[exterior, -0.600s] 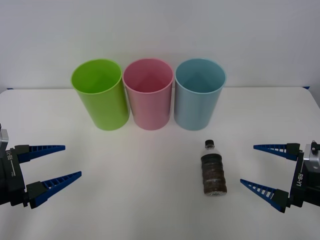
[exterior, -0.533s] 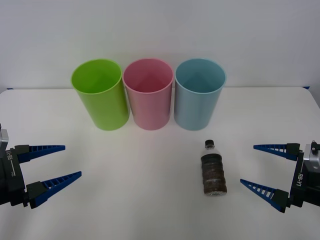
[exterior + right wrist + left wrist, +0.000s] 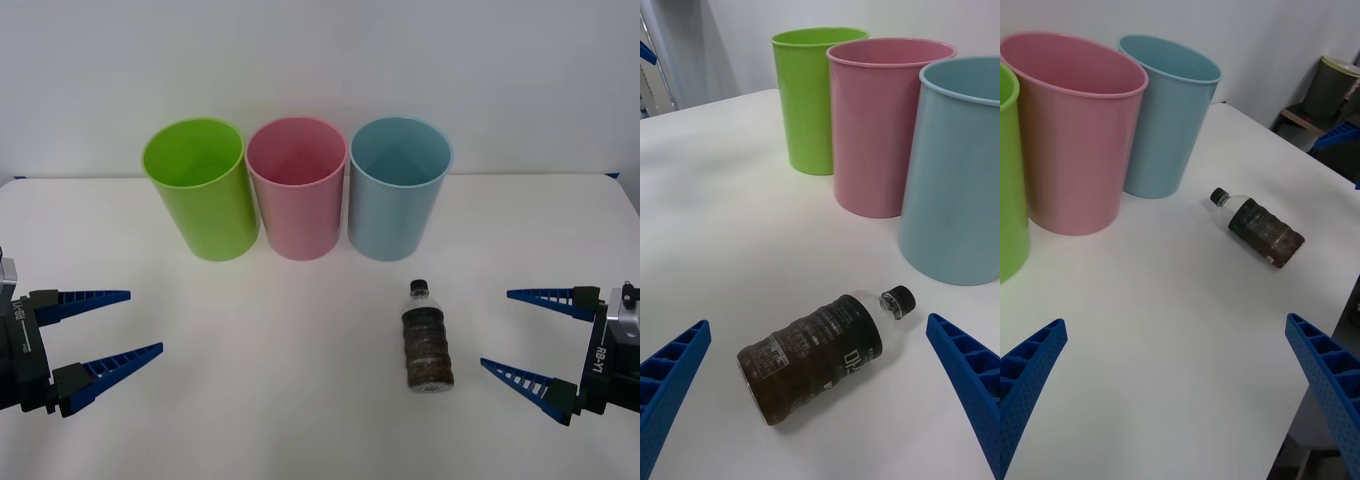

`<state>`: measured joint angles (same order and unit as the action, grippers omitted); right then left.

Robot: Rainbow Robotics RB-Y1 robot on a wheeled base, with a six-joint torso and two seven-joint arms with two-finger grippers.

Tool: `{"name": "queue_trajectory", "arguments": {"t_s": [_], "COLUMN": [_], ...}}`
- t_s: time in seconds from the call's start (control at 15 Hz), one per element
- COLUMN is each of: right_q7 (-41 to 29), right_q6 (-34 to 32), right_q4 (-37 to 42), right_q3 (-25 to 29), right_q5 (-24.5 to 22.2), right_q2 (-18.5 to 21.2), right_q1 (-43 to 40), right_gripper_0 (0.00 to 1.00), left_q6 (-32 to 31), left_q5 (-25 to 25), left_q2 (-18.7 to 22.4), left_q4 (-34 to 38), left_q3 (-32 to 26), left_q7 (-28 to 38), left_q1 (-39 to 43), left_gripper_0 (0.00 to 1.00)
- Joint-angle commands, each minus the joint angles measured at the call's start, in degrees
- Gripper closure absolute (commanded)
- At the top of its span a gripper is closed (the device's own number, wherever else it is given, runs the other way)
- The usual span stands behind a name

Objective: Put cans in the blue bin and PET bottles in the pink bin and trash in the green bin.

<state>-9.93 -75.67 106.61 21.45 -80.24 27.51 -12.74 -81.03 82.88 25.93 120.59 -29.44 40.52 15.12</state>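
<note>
A small PET bottle [image 3: 426, 338] with a black cap and dark brown contents lies on its side on the white table [image 3: 290, 370], cap toward the bins; it also shows as the bottle [image 3: 816, 354] and the bottle [image 3: 1259, 228]. At the back stand the green bin [image 3: 200, 187], the pink bin [image 3: 297, 185] and the blue bin [image 3: 397, 186] in a row, all upright. My right gripper [image 3: 512, 330] hovers open to the right of the bottle, apart from it. At the table's left my left gripper [image 3: 115, 325] is open and holds nothing.
The bins appear again as the green bin [image 3: 814, 97], pink bin [image 3: 878, 127] and blue bin [image 3: 959, 172]. The table edge [image 3: 1330, 300] drops off beyond the bottle. A dark container [image 3: 1334, 86] stands off the table in the room behind.
</note>
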Motion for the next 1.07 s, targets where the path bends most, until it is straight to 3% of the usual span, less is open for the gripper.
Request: {"name": "queue_trajectory", "arguments": {"t_s": [0.07,1.07], "right_q7": [0.0,0.0], "right_q6": [0.0,0.0], "right_q4": [0.0,0.0], "right_q3": [0.0,0.0], "right_q5": [0.0,0.0], "right_q2": [0.0,0.0], "right_q1": [0.0,0.0], "right_gripper_0": [0.00,0.00], "left_q6": [0.0,0.0], "left_q5": [0.0,0.0], "left_q2": [0.0,0.0], "left_q4": [0.0,0.0], "left_q3": [0.0,0.0], "left_q7": [0.0,0.0], "left_q1": [0.0,0.0], "left_gripper_0": [0.00,0.00]}}
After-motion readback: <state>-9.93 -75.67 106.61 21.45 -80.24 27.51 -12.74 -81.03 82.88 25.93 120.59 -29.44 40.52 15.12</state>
